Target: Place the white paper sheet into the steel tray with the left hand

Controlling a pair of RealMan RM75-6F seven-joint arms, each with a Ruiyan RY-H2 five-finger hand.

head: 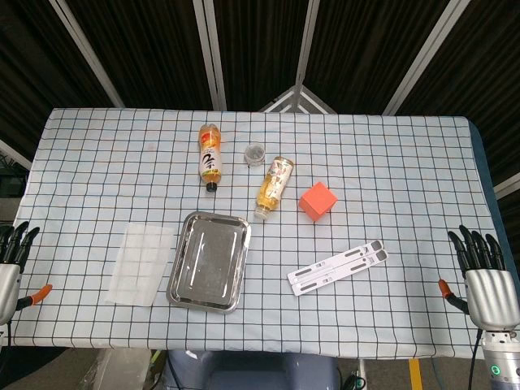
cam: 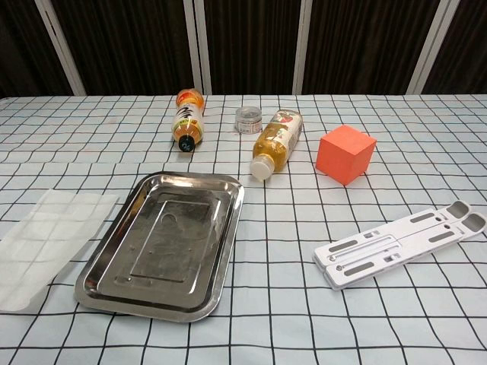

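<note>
Paper (head: 141, 262): lies flat on the counter (head: 390, 179), lower left of the head view, just beside the tray's left rim and not yet in it.
Tray (head: 185, 276): steel, empty, lower centre-left; its rim stands up from the cloth.
Left robot hand (head: 14, 256): at the far left edge of the head view, fingers apart, holding nothing, well apart from the paper.
Right robot hand (head: 486, 280): lower right corner, fingers spread, holding nothing, idle.
Step in hand: the reach has not begun; the left robot hand must come in to the sheet first.
Doing it well: a thin flat sheet gives little to grip, so I would take it by an edge, probably the one nearest the hand, lift it over the rim, and lay it down inside the tray.
Risk: the sheet may fold or slide on the cloth.
Nearby: two bottles (head: 210, 156), a small jar (head: 255, 153), an orange cube (head: 318, 201) and a white stand (head: 338, 266), all away from the path.
Hard to make out: the paper is translucent, the grid shows through and its edges are faint; the chest view cuts off its lower left corner and shows neither hand; the left hand is partly cropped.
</note>
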